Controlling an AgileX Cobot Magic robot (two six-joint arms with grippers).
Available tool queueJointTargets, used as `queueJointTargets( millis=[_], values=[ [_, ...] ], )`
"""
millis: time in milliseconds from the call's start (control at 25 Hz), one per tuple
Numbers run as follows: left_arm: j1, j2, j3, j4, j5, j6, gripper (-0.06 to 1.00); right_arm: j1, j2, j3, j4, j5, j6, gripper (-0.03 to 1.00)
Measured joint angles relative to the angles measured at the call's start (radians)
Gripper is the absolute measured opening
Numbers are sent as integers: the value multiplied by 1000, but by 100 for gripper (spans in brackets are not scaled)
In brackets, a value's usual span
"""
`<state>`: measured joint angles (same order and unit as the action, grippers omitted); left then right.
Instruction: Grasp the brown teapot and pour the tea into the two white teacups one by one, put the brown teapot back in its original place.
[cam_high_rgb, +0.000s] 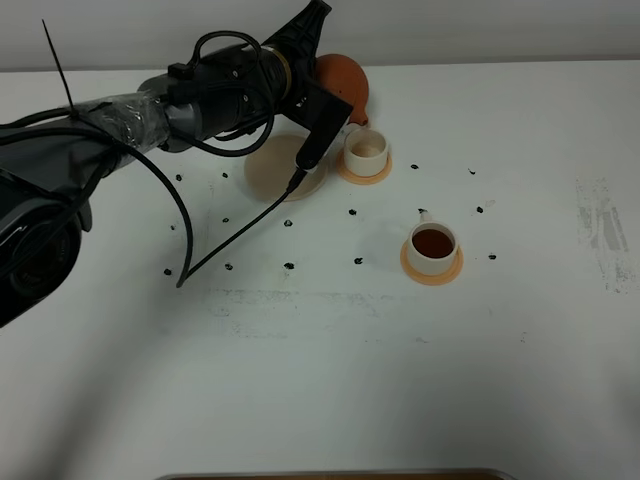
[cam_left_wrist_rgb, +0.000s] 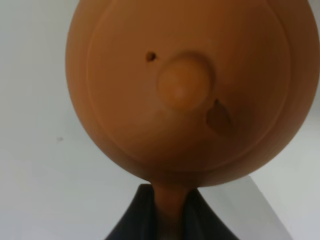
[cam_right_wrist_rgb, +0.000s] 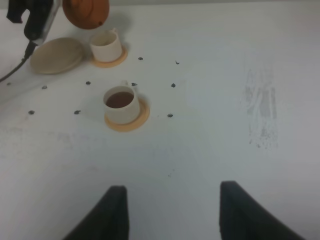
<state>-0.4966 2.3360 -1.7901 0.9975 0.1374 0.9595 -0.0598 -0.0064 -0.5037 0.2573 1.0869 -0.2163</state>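
Observation:
The brown teapot hangs in the air at the back of the table, held by its handle in my left gripper. In the left wrist view the teapot fills the frame, lid knob toward the camera, handle between the dark fingers. It is close behind the far white teacup, which looks pale inside. The near teacup holds dark tea. Both stand on orange coasters. The cream saucer lies bare under my left arm. My right gripper is open and empty, high over the table.
A black cable trails from my left arm across the table's left half. Small black marks dot the white tabletop around the cups. A scuffed grey patch lies at the right. A brown edge shows at the table's front.

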Motion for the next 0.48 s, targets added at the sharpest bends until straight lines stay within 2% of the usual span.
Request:
queueJointTargets(
  millis=[480],
  values=[
    [-14,8,0,91,-7,0,12,0,0,0,0,0,0,44]
  ],
)
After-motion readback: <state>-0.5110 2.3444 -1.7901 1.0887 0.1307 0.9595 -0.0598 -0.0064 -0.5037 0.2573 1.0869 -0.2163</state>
